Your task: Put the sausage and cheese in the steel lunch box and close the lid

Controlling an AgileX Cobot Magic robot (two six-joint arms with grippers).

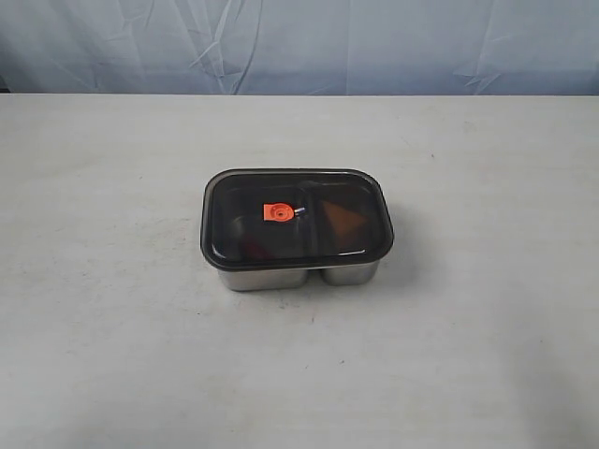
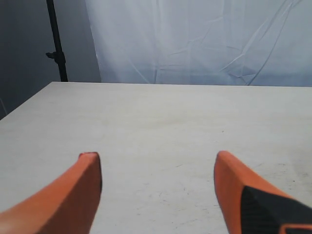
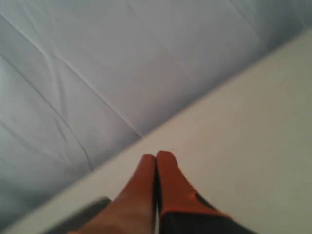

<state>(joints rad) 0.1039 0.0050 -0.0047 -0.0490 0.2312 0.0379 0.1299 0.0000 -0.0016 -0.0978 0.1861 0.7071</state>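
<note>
The steel lunch box (image 1: 271, 277) stands in the middle of the table with the dark translucent lid (image 1: 298, 220) lying flat on it, its orange valve (image 1: 278, 213) near the centre. Through the lid the cheese (image 1: 344, 221) shows dimly as a yellowish wedge in the right compartment. A faint reddish shape in the left compartment may be the sausage (image 1: 251, 247). Neither arm appears in the exterior view. My left gripper (image 2: 157, 158) is open over bare table with nothing between its orange fingers. My right gripper (image 3: 156, 157) is shut and holds nothing, pointing toward the table's edge and the backdrop.
A pale fabric backdrop (image 1: 299, 42) hangs behind the table's far edge. A black stand pole (image 2: 56, 41) rises beyond one table corner in the left wrist view. Bare tabletop (image 1: 112, 327) surrounds the box on all sides.
</note>
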